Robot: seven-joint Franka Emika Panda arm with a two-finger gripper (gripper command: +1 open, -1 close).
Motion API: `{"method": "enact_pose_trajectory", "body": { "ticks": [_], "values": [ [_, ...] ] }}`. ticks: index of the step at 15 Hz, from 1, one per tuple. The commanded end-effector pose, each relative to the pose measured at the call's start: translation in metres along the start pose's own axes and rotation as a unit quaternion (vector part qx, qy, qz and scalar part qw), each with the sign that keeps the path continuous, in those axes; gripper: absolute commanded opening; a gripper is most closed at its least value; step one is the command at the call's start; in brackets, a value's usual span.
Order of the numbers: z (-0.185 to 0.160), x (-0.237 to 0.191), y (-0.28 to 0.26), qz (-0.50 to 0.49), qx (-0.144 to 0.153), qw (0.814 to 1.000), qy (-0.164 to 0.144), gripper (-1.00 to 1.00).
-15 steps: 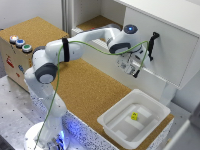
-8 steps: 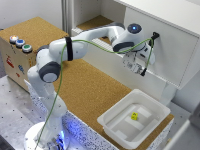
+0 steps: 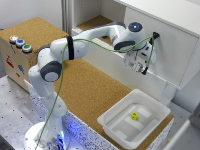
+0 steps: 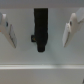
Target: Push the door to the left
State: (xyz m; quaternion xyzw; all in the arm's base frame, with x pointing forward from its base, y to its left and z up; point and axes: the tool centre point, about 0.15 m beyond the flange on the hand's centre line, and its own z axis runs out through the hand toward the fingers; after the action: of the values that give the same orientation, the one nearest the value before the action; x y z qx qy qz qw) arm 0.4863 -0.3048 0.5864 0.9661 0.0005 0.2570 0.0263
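A: Moved since 1 s ago? Arm has swung further toward the exterior view's right, so the gripper (image 3: 137,66) is now up close to the door (image 3: 175,47), a bit further along than 0.5 s ago.

B: Where's the door exactly?

A: Big white panel at the far right of the exterior view, above the cork bench (image 3: 95,90). Its black handle (image 4: 40,29) shows in the wrist view, upright, dead centre betw. the two fingers (image 4: 9,31).

B: Gripper state?

A: Spread wide, nothing held. Fingers sit either side of the handle w/ clear gaps, not touching it. Can't tell if the fingertips touch the panel itself.

B: Anything else around?

A: White bin (image 3: 112,122) at the near right, w/ a small yellow object (image 3: 134,116) inside, too small to identify. Wooden box (image 3: 15,62) at the left edge w/ three buttons (image 3: 20,43) on the front. Green cable (image 3: 60,90) runs along the arm down to the base.
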Motion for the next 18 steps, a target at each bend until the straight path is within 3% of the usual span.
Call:
{"method": "enact_pose_trajectory", "body": {
  "ticks": [1,5,9,18],
  "values": [
    [-0.001,0.022,-0.007,0.032,-0.003,0.999,0.006,1.0],
    [0.013,0.038,-0.002,0.057,0.002,0.998,0.001,1.0],
    [0.018,0.058,0.009,0.05,-0.011,0.998,0.026,1.0],
    [0.027,0.072,0.022,0.055,0.038,0.998,0.019,1.0]
  ]
}}
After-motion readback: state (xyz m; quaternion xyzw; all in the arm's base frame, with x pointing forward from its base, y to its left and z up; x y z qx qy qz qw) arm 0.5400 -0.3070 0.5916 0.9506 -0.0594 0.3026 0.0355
